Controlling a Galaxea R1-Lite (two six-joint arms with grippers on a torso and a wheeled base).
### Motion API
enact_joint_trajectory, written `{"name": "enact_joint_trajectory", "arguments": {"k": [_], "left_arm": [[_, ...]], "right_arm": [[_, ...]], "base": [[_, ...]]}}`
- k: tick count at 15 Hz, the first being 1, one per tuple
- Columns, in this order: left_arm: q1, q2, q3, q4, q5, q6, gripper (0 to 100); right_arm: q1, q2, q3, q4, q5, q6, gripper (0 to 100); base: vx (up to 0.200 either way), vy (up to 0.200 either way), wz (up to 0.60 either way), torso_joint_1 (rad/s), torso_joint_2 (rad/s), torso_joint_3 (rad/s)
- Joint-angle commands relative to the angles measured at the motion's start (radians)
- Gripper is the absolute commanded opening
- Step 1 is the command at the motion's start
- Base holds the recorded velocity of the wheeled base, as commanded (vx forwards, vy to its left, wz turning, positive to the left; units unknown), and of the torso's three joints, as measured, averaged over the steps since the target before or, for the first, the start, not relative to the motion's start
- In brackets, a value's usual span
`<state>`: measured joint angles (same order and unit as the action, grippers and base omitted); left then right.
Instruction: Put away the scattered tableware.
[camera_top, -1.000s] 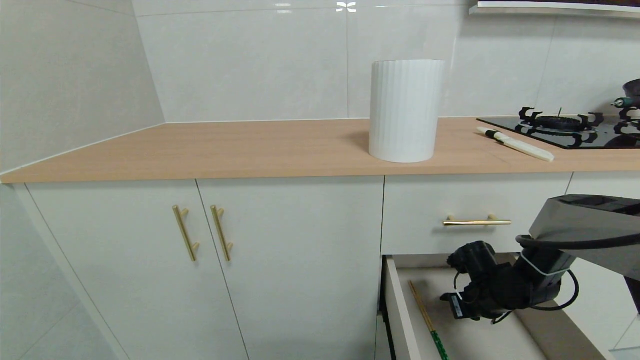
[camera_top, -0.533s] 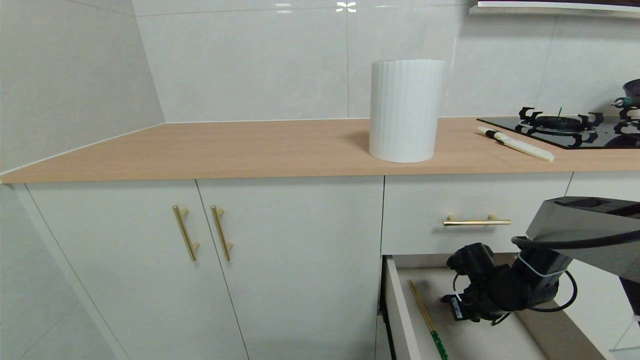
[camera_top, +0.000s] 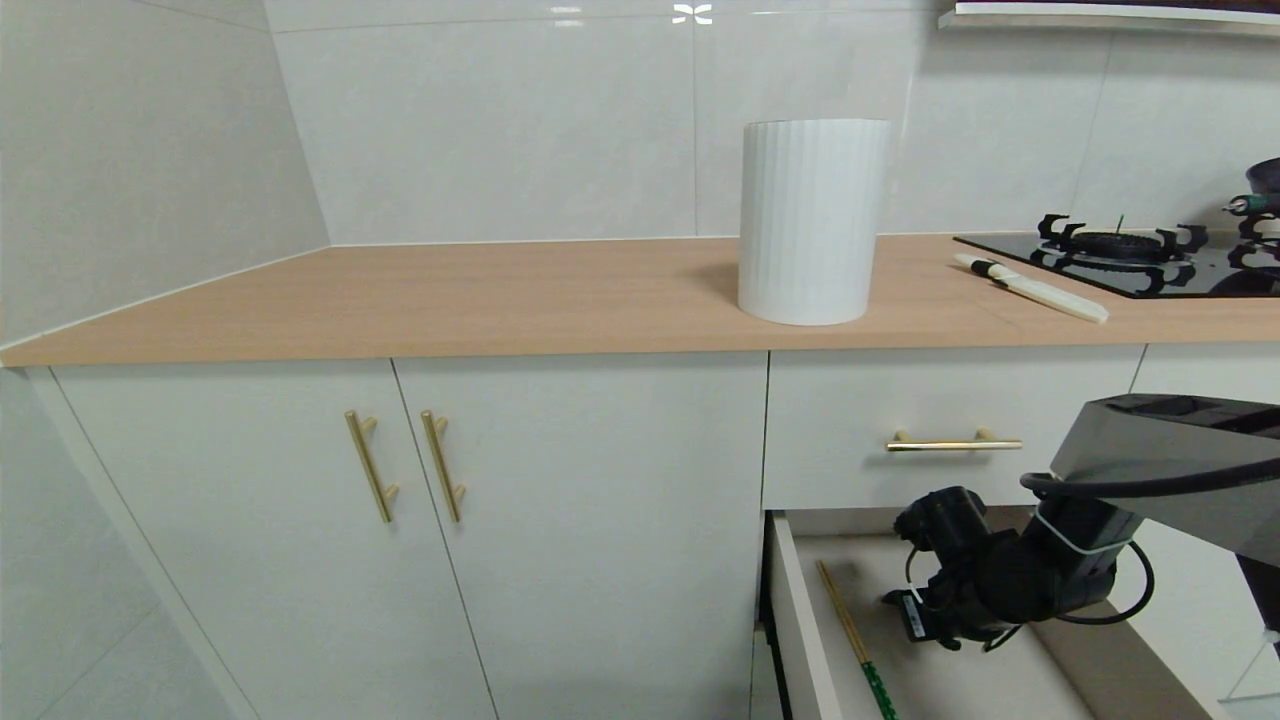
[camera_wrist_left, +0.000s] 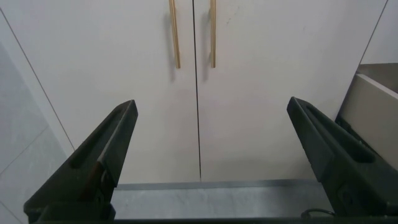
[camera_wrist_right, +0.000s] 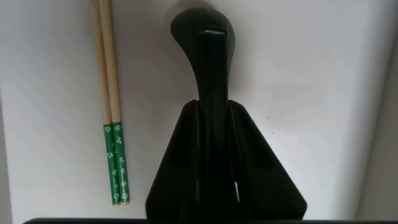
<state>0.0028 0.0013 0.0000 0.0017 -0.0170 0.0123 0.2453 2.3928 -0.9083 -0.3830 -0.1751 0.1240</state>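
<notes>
Nearest, low on the right, a white drawer (camera_top: 795, 620) is pulled open. A pair of thin wooden chopsticks with green flowery ends (camera_wrist_right: 112, 93) lies side by side on the drawer floor, near its left wall. The right end effector (camera_wrist_right: 213, 115) is inside the drawer, just right of the chopsticks and not touching them. Its fingers are squeezed narrow around a long black tool with a round end (camera_wrist_right: 202, 37), and the round end sticks out past the fingertips.

The left end effector (camera_wrist_left: 211, 104) is in front of two white cupboard doors (camera_top: 400, 520) with thin gold handles (camera_wrist_left: 175, 34). Its fingers (camera_wrist_left: 106, 149) are spread wide, with nothing between them.

Above the open drawer is a shut white drawer with a gold bar handle (camera_top: 953, 442).

Farther back, the light brown wooden counter (camera_top: 500, 295) runs from left to right. A tall white round pot with ribbed sides (camera_top: 810, 220) stands upright on it. To the right of the pot, a long white knife with a dark band (camera_top: 1030, 287) lies flat on the counter. Just past it, at the far right, is a black gas stove (camera_top: 1120, 250).
</notes>
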Motion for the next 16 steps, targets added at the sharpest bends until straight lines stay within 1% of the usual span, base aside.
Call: {"name": "enact_joint_trajectory", "arguments": {"k": [1,11,14,16], "left_arm": [[0.000,0.000,0.000,0.000,0.000,0.000,100],[0.000,0.000,0.000,0.000,0.000,0.000,100],[0.000,0.000,0.000,0.000,-0.001,-0.002,100],[0.000,0.000,0.000,0.000,-0.001,-0.002,100]], "right_arm": [[0.002,0.002,-0.001,-0.001,-0.001,0.000,100],[0.000,-0.012,0.016,-0.005,0.000,0.011,100],[0.000,-0.170,0.083,-0.001,0.006,0.026,100],[0.000,-0.333,0.147,0.004,0.011,0.029,100]], "base": [[0.000,0.000,0.00,0.000,0.00,0.000],[0.000,0.000,0.00,0.000,0.00,0.000],[0.000,0.000,0.00,0.000,0.00,0.000],[0.000,0.000,0.00,0.000,0.00,0.000]]}}
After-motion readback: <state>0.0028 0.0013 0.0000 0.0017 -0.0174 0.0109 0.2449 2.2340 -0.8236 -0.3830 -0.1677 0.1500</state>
